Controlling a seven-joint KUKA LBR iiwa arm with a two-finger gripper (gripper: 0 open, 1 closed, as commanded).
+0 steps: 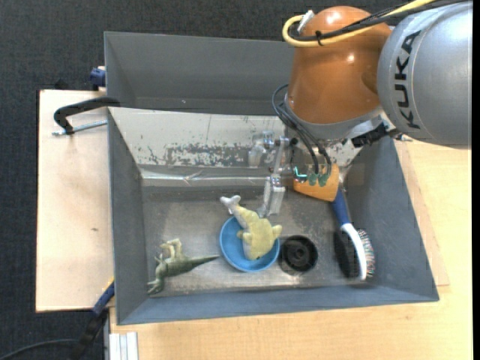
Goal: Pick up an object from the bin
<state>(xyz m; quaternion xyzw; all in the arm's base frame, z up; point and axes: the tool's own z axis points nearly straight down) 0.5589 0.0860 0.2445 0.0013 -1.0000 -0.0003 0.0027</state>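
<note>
A pale yellow toy animal (pixel 259 235) lies near the middle of the bin (pixel 126 223) floor. Its long axis runs diagonally, with the thin forked tail pointing to the upper left and the bulky body at the lower right, resting on a blue dish (pixel 234 255). The tool (pixel 273 204) hangs just above its back; whether it is apart or together I cannot tell. A black round cap (pixel 298 254) sits just right of the dish, with a blue-handled brush (pixel 351 250) further right. A green toy dinosaur (pixel 175 262) lies to the left, and an orange block (pixel 321 190) lies under the wrist.
</note>
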